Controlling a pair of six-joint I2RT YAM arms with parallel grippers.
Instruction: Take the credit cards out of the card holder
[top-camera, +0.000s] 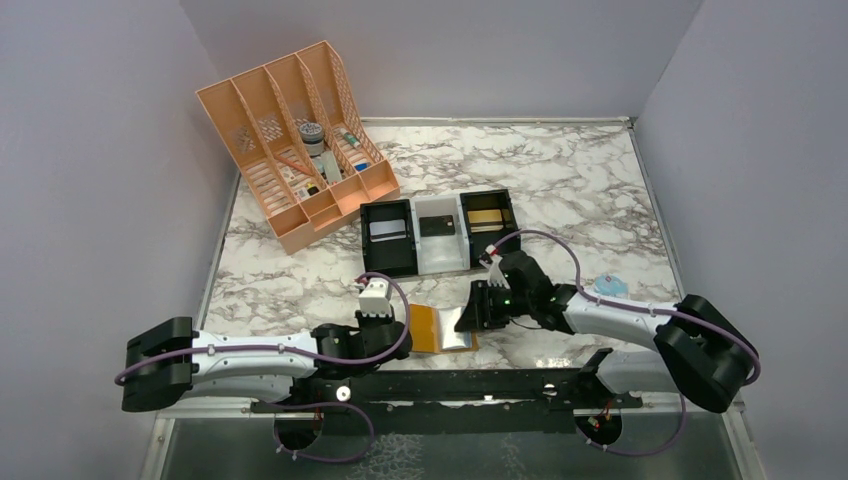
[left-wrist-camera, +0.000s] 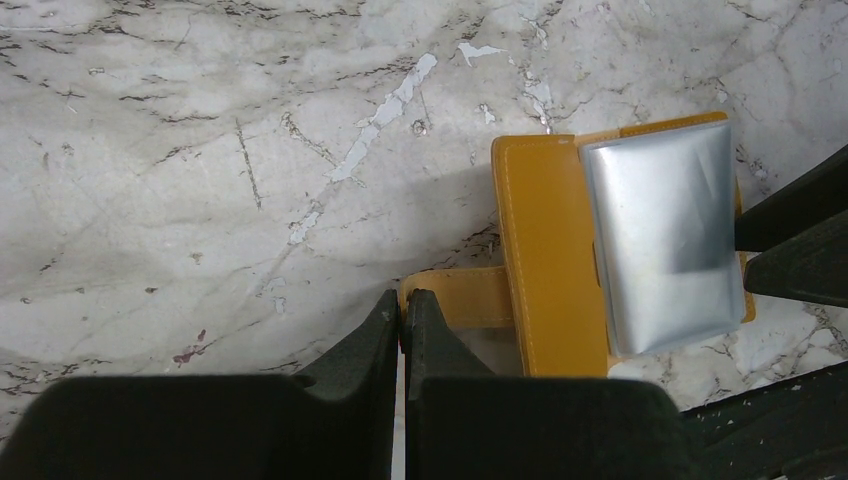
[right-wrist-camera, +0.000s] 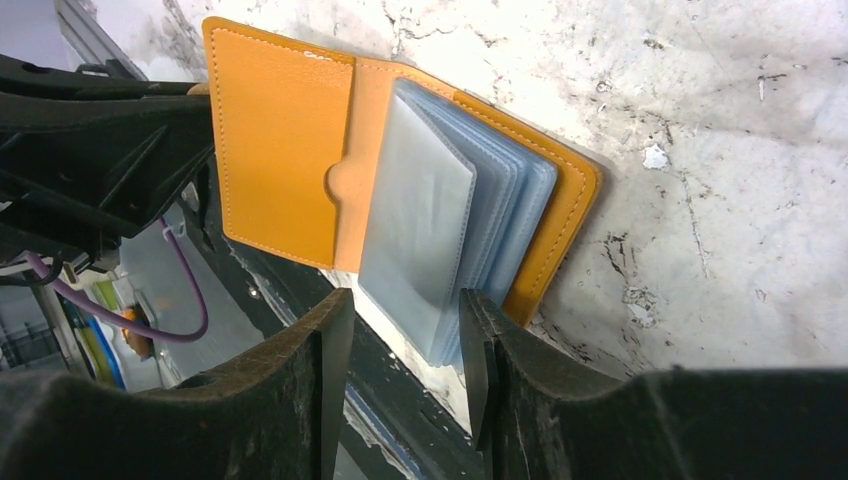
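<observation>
One mustard stitched leather card holder (right-wrist-camera: 285, 150) open, glossy plastic sleeves (right-wrist-camera: 440, 225) fanned.

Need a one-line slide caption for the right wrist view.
Right end effector straddling the clear sleeves of the open card holder on marble.

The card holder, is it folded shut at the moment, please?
No, the card holder lies open, its clear sleeves fanned out.

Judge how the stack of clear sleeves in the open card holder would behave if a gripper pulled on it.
The sleeves look thin and fanned, so they would probably flex rather than stay stiff. Their glossy sheen suggests a slippery surface. Bound into the card holder, they would likely drag it along unless the left gripper, shut on its flap, resists.
</observation>
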